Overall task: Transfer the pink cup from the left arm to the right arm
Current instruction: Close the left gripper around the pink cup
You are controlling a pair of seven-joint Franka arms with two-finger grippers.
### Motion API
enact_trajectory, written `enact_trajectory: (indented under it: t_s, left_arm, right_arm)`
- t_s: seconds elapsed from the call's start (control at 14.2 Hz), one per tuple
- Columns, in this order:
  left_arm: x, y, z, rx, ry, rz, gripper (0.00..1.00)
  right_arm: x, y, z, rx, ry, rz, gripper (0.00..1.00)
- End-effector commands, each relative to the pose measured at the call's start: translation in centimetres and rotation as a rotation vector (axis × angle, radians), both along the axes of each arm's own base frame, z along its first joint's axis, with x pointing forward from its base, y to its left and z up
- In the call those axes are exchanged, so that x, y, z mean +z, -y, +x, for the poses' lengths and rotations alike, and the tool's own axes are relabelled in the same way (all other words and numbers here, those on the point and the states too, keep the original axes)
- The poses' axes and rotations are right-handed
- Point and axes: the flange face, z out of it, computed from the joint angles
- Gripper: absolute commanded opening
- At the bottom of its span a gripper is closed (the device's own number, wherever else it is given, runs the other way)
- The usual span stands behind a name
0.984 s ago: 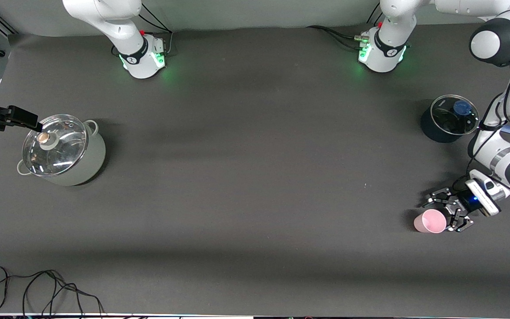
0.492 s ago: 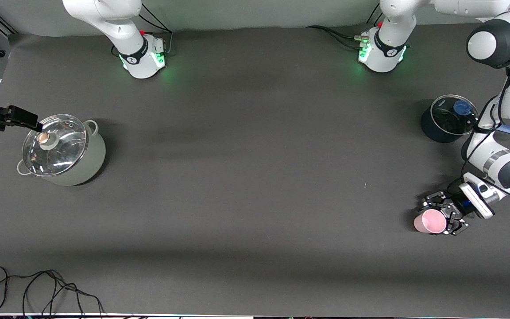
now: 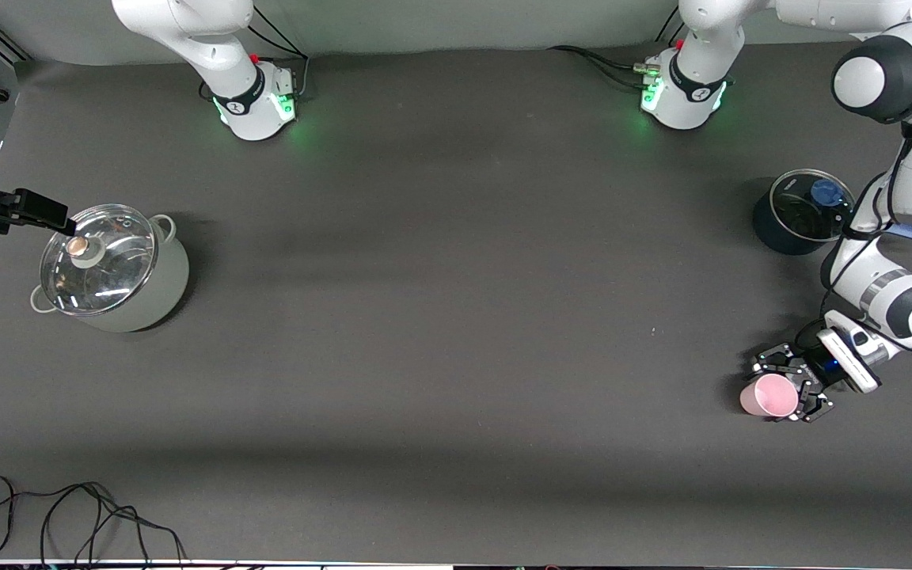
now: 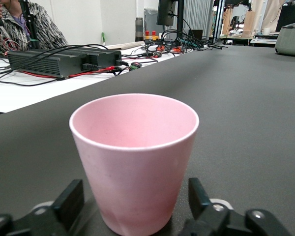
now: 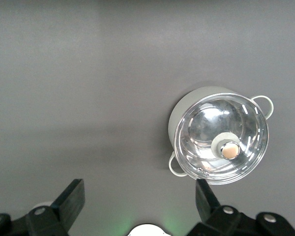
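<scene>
the cup [image 3: 769, 395] stands upright on the table [image 3: 456, 332], low in the front view at the left arm's end, mouth up and empty. the left gripper [image 3: 790, 383] is down at table level around it, one finger [image 4: 69, 204] on each side of the cup's lower body in the left wrist view. a sliver of gap shows on both sides there, so the fingers look narrowed toward the cup but not clearly pressing it; whether the hold is firm i cannot tell.

this reads as the first step, the pickup, with the handover not yet begun. the next move likely calls for a squeeze low on the tapered wall, light enough not to pop the cup upward, then a straight lift and a carry toward mid-table.

farther from the camera, near the left arm, sits a dark pan [image 3: 799, 212] with a glass lid. at the right arm's end a grey pot [image 3: 115, 269] stands lidded. the right gripper [image 5: 137, 204] waits high over the table beside that pot, fingers spread wide and empty.
</scene>
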Motion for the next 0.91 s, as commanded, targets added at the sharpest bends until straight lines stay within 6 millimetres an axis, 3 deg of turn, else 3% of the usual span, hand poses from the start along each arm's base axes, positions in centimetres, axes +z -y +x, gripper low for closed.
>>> enact_trajectory:
  t_s: [0.0,0.14,0.35,0.63,0.84]
  left_arm:
    - [-0.2,0.3,0.0,0.014,0.010,0.005,0.58]
    - [-0.2,0.3,0.0,0.014,0.010,0.005,0.43]
    - [0.0,0.3,0.1,0.018,0.012,0.004,0.30]
    - [1.5,1.1,1.2,0.047,0.010,0.004,0.22]
    - [4.4,2.7,1.7,0.076,-0.018,0.008,0.22]
  right_arm:
    - [0.5,0.1,0.3,0.022,0.002,0.006,1.00]
    - [0.5,0.2,0.3,0.020,0.001,0.004,1.00]
    - [0.5,0.1,0.3,0.022,0.001,0.004,1.00]
    - [0.5,0.1,0.3,0.022,0.001,0.004,1.00]
    - [0.5,0.1,0.3,0.022,0.001,0.004,1.00]
